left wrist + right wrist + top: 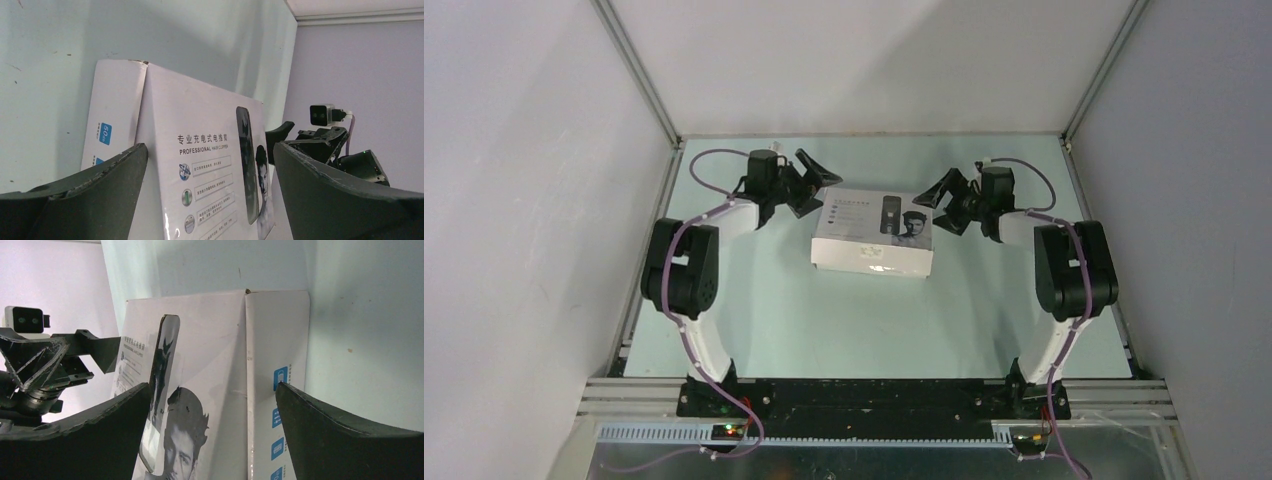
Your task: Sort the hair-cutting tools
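**Sorting not yet begun**

A white box [874,235] lies, apparently shut, in the middle of the table [824,330]. The left gripper [827,193] and right gripper [929,215] flank its far corners, jaws apart and empty. No hair-cutting tools show, so they are probably inside the box. All the sorting is left to do.

the white box [873,245] is shut, so what is inside cannot be seen. from above, the small words on its top are too tiny to read. in the left wrist view the bottom of the box runs off the lower edge, and both fingers [95,195] of the left gripper [210,147] are cut off there too. in the right wrist view the box and the right gripper [212,385] are cut the same way.
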